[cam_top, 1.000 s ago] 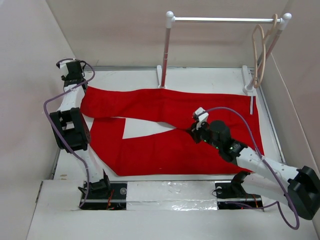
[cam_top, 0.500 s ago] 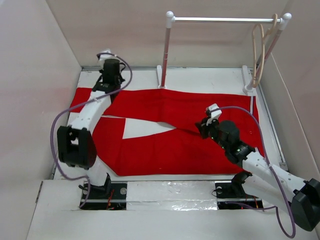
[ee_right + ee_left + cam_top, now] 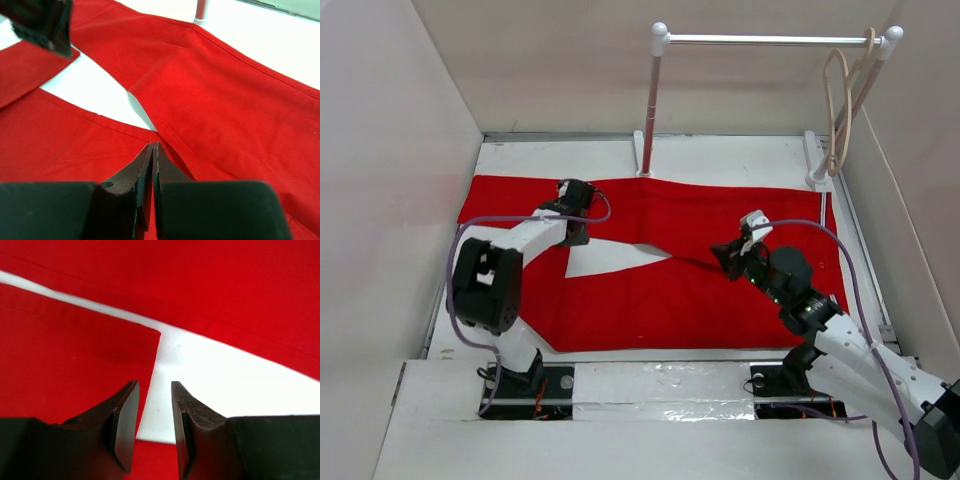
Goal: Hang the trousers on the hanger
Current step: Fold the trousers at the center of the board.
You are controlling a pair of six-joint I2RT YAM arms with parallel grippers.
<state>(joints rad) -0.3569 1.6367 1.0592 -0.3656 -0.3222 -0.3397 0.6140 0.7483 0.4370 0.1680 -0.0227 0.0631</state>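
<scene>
The red trousers [image 3: 650,300] lie spread flat on the table, legs pointing left and waist at the right. The beige hanger [image 3: 839,110] hangs from the right end of the rail, away from both arms. My left gripper [image 3: 574,222] is open and empty, low over the hem corner of the near leg [image 3: 75,355], with white table showing between the fingers [image 3: 152,390]. My right gripper [image 3: 728,256] is shut with nothing between its jaws. Its tips [image 3: 152,147] sit just over the crotch, where the two legs [image 3: 225,90] meet.
The white rail stand [image 3: 650,100] has two posts at the back of the table and a horizontal bar [image 3: 770,40] on top. White walls close in the left, back and right sides. A wedge of bare table [image 3: 605,258] shows between the legs.
My left arm swung from the far left corner to the right and nearer, down over the gap between the legs. My right gripper shifted slightly to the right.
</scene>
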